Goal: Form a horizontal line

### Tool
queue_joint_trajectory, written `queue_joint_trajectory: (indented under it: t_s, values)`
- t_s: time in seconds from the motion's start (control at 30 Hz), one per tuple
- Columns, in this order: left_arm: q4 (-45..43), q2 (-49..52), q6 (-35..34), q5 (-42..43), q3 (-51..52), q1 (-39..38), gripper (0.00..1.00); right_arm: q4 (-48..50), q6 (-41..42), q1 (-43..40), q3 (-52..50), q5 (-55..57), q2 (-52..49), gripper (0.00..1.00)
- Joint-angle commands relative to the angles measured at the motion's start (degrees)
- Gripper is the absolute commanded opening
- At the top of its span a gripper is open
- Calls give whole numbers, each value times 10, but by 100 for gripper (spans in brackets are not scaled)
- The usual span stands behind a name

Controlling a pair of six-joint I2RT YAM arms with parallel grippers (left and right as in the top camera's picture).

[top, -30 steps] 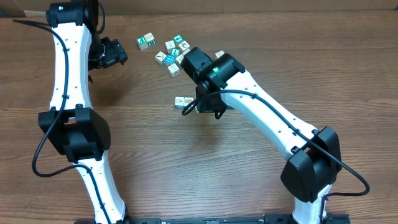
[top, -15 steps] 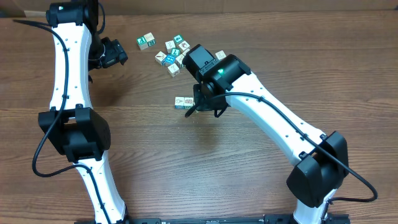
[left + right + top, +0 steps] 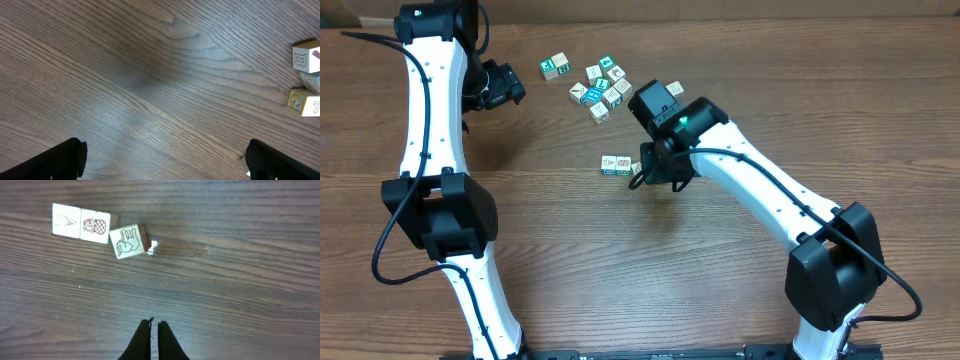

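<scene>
Right wrist: horizontal line beyond jaws

Short row of three small cream wooden picture cubes lying flat on brown wood-grain table, picture faces up. Faint-sketch cube and pineapple cube flush side to side, aligned. Elephant cube at the pineapple end: twisted slightly, dropped out of line, meeting its neighbour at a corner only, reddish-brown side face showing. Partly hidden in overhead view.
</scene>
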State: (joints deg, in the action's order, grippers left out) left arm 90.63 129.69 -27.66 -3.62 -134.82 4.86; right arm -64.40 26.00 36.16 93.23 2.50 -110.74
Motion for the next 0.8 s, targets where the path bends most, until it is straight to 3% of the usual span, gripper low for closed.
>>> queue_joint_trajectory:
  t_s: [0.0, 0.2, 0.37, 0.77]
  values:
    - [-1, 0, -2, 1, -2, -4, 100, 47, 21, 3, -47, -14, 13, 4]
    - [0, 0, -2, 1, -2, -4, 100, 176, 23, 9, -122, -56, 13, 4]
    - [-1, 0, -2, 1, -2, -4, 100, 235, 76, 23, -160, -56, 7, 4]
    - [-1, 0, -2, 1, -2, -4, 100, 251, 151, 46, -164, 24, -21, 4]
